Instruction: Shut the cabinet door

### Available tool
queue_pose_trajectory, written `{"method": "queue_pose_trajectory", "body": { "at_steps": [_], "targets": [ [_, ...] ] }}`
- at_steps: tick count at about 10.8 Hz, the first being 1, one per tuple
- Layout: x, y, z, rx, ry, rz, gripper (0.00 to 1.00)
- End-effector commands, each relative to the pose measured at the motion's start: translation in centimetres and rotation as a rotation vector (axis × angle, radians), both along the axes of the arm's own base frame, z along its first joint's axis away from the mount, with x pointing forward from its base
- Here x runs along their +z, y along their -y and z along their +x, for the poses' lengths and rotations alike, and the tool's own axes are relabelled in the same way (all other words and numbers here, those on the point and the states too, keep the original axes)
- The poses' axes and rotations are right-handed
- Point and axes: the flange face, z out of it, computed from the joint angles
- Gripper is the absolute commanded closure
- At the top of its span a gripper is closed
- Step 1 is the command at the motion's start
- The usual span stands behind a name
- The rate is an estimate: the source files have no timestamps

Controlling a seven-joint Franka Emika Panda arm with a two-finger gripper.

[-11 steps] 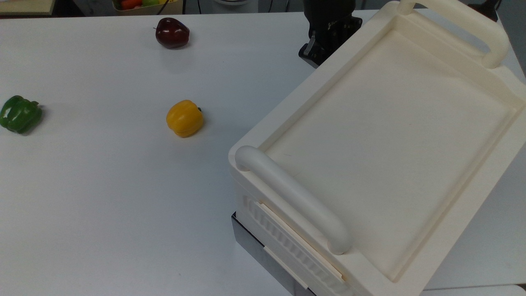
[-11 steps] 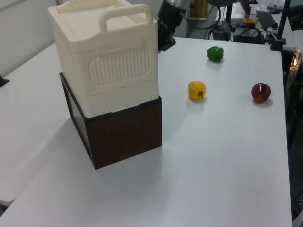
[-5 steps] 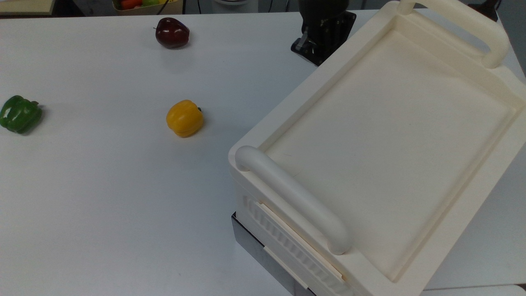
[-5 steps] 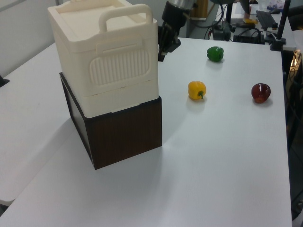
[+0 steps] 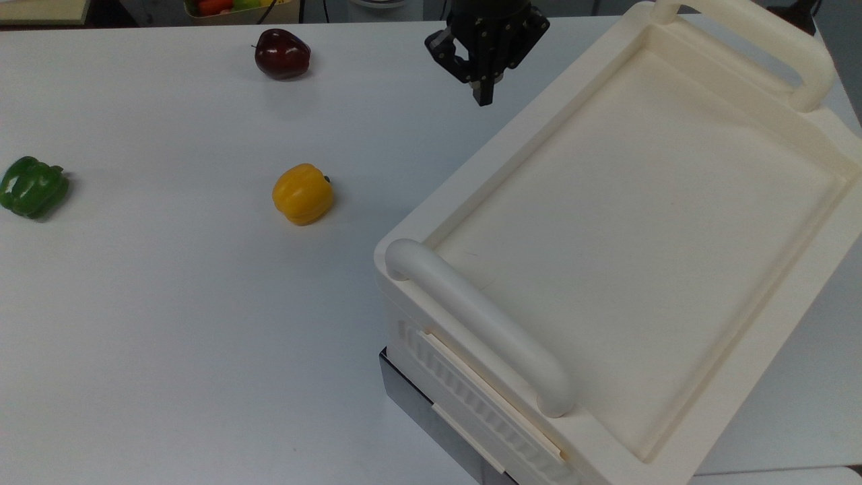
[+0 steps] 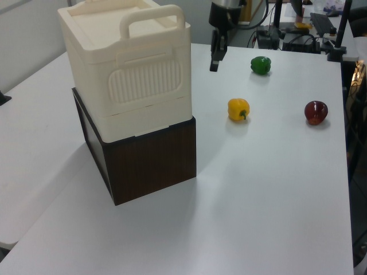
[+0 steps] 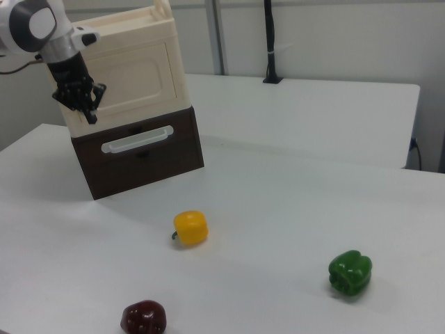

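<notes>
The cabinet is a large cream-white box with a recessed top and two thick bar handles, on a dark base. In the right view its cabinet door lies flush with the cabinet front. My gripper hangs just off the cabinet's door side, to the top view's left of it and clear of the wall. Its fingers are pressed together with nothing between them. In the right view the gripper shows in front of the door's left edge. In the left view the gripper hangs to the right of the cabinet.
A yellow pepper, a green pepper and a dark red apple lie spread over the white table. Under the cream box sits a dark brown base with a white bar handle.
My gripper has drawn away from the cabinet's door side toward the top view's left and turned, so its fingers now show pointing down. The cabinet has not moved.
</notes>
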Motion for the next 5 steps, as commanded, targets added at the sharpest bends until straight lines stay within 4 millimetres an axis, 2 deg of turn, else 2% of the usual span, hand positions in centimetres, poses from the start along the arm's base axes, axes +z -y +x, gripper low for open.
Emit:
{"method": "queue_pose_trajectory", "body": {
  "at_steps": [1, 3, 5],
  "targets": [
    [-1.4, 4.2, -0.6, -0.163, -0.107, -0.033, 0.86],
    [-1.3, 7.6, -1.0, -0.221, -0.165, -0.043, 0.63],
    [-2.0, 11.2, -1.1, -0.284, -0.22, -0.053, 0.14]
  ]
}}
